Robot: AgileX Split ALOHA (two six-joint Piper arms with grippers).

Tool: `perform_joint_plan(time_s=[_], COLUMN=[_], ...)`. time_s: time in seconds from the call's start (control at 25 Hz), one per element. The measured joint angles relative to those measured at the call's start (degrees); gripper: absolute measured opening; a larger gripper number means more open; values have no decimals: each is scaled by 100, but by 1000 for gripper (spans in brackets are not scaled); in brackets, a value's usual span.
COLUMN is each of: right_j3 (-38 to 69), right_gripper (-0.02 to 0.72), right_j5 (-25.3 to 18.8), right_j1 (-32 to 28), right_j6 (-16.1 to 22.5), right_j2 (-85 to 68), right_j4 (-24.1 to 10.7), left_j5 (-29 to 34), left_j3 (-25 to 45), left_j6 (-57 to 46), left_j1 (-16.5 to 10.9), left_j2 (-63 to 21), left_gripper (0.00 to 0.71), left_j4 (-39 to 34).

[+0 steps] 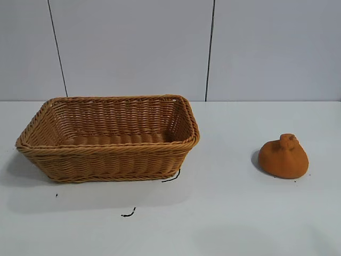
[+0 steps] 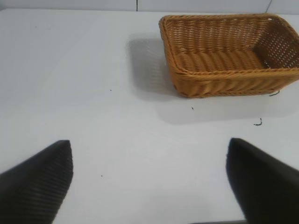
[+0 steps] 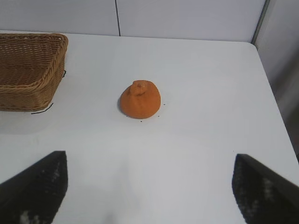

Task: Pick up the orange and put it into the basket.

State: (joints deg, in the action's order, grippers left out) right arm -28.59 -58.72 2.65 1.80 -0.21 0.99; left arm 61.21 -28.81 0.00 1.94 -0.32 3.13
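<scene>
Orange (image 1: 283,157): squat, matte, dull orange, knobby bump on top; resting on the white table (image 1: 229,213) at the right side of the exterior view, well apart from the basket, untouched by either gripper. Also seen in the right wrist view (image 3: 140,99), alone on bare tabletop.

Basket (image 1: 106,152): large, rectangular, tan-brown wicker with flaring sides and braided rim; standing upright on the left half of the table in the exterior view; interior holding nothing visible. Seen mostly in the left wrist view (image 2: 219,79), and one corner in the right wrist view (image 3: 32,88).

Left gripper (image 2: 149,182): visible only in the left wrist view; two dark ribbed fingers (image 2: 39,184) spread wide, bare tabletop between them, holding nothing; basket lying farther off, clear of the fingers.

Right gripper (image 3: 149,186): visible only in the right wrist view; two dark fingers (image 3: 264,191) spread wide, holding nothing; orange lying beyond the fingers, roughly in line with the gap, not touched.

Arms: neither in sight in the exterior view.

Stray threads: short dark curl (image 1: 128,213) on the table in front of the basket; another dark strand (image 1: 173,177) at the basket's front right base corner.

Background: pale wall panels (image 1: 133,48) with dark vertical seams behind the table.
</scene>
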Motion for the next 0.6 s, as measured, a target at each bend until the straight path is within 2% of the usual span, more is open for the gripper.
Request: perform_joint_plan(time_s=[0.36, 0.6], right_j3=[-57, -1032], right_gripper=[683, 683], right_j5=[23, 350], right_j1=[0, 0], right_j6=[0, 0], right_j2=[8, 1675], right_j4=[1, -99], left_j5=[0, 5], left_j3=[0, 0], left_j6=[0, 0], left_j1=[0, 0], left_j2=[0, 0], left_gripper=[639, 639], left_j4=[0, 0])
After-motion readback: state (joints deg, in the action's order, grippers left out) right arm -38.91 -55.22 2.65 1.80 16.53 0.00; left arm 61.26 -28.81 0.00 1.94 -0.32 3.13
